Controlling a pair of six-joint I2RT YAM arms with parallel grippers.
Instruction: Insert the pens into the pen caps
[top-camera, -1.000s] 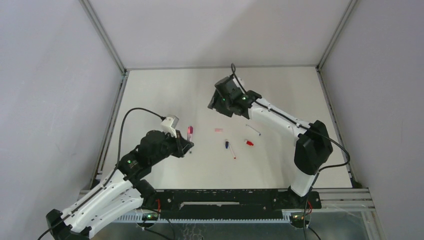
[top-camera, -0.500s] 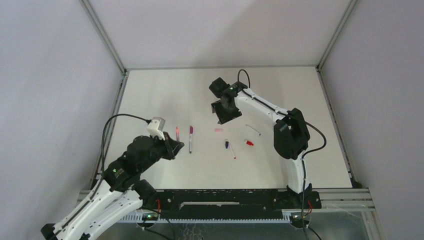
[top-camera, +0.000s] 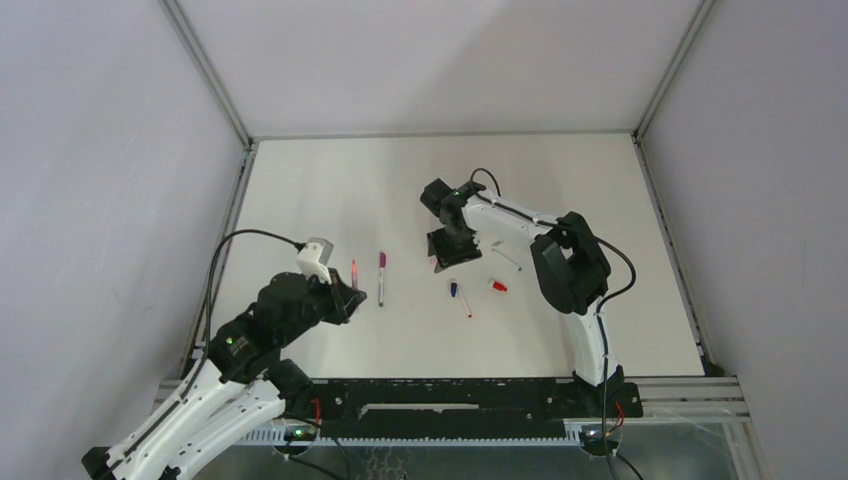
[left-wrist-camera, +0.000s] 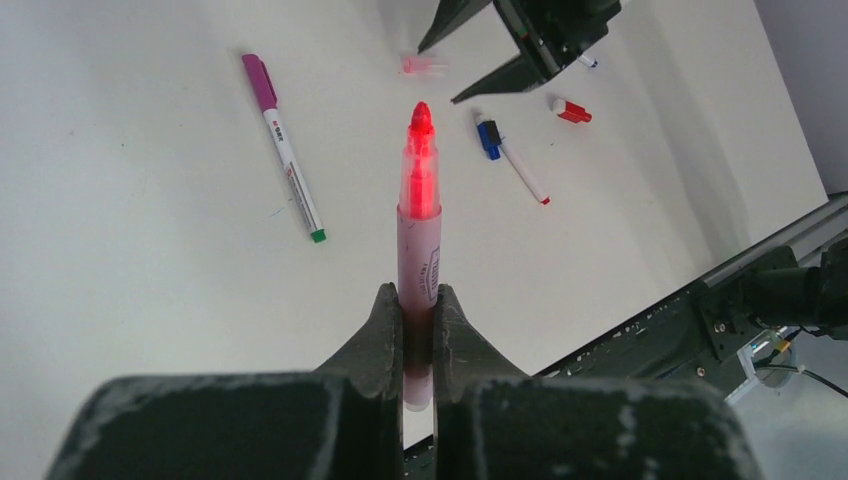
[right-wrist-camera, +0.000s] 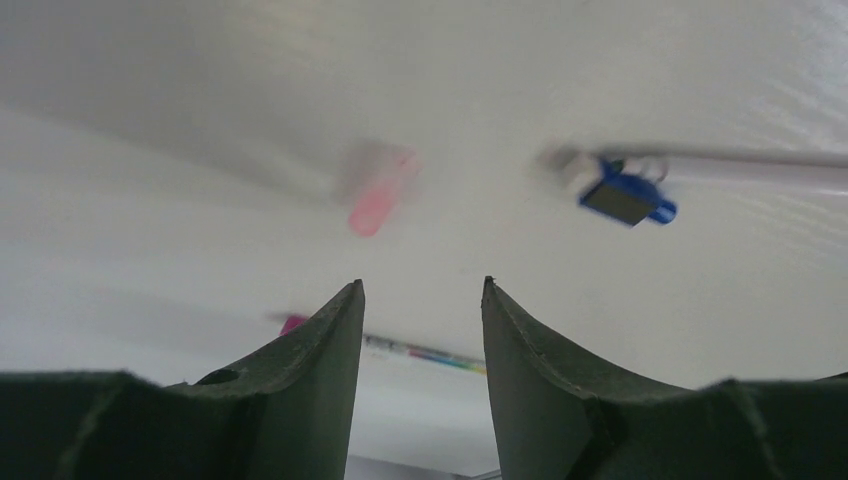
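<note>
Item 1, left pincer (left-wrist-camera: 418, 300): my jaws are clamped on the rear end of a pinkish-red translucent plastic marker pen (left-wrist-camera: 418, 215). Its uncapped red tip points straight away from the pincer. Ahead-left, well apart, I see a white-barrelled pen with magenta-purple cap (left-wrist-camera: 285, 150), with bare white table top (left-wrist-camera: 150, 230) between.

Item 2, right pincer (right-wrist-camera: 422, 290): jaws apart with nothing between them, low over the table and well away from its edges. Just ahead lies a small pink plastic cap (right-wrist-camera: 378, 195), blurred. Ahead-right, a blue cap (right-wrist-camera: 625, 200) touches the end of a slim white pen (right-wrist-camera: 740, 165).
</note>
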